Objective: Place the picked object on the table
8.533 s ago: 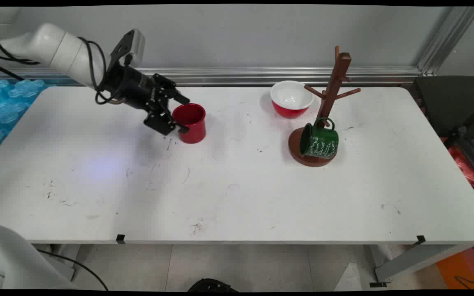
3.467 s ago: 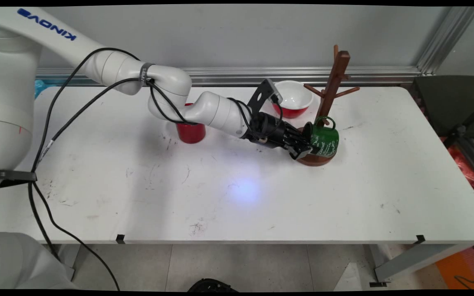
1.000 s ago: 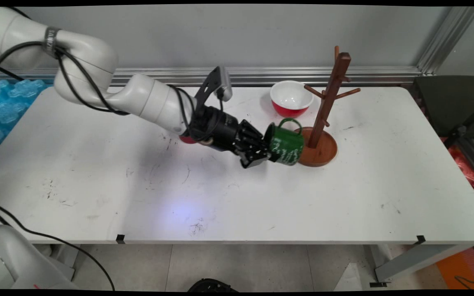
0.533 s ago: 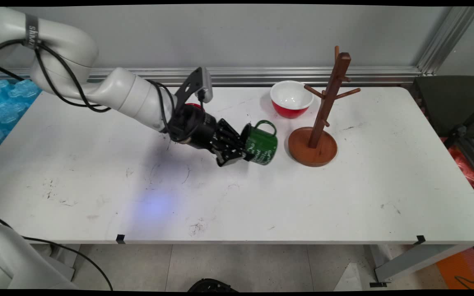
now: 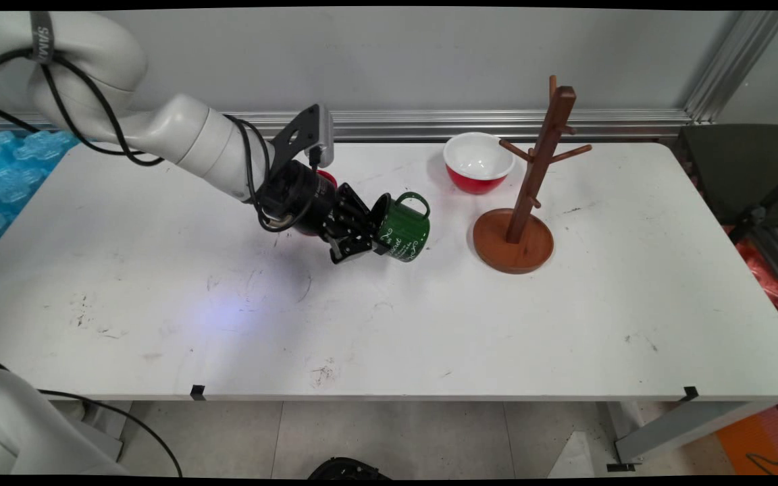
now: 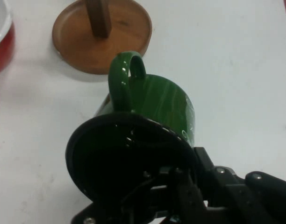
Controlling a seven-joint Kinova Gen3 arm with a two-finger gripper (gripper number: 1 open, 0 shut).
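Observation:
My gripper (image 5: 370, 237) is shut on the rim of a green enamel mug (image 5: 402, 219) with white lettering, held tilted on its side well above the table, handle upward. In the hand view the green mug (image 6: 152, 107) fills the middle, its dark mouth facing me, one finger inside the rim and the gripper (image 6: 180, 186) closed on its wall. A red cup (image 5: 325, 178) stands right behind my wrist, mostly hidden by it. The wooden mug tree (image 5: 531, 182) stands to the right with bare pegs, its round base (image 6: 102, 37) ahead of the mug.
A red bowl with a white inside (image 5: 478, 162) sits at the back beside the mug tree; its edge (image 6: 0, 42) shows at the hand view's left. Blue bubble wrap (image 5: 4, 155) lies off the table's left end. A dark chair (image 5: 743, 175) stands at the right.
My gripper left the red cup, closed on the green mug at the mug tree's base, and has carried it leftward across the table, away from the tree and toward the red cup.

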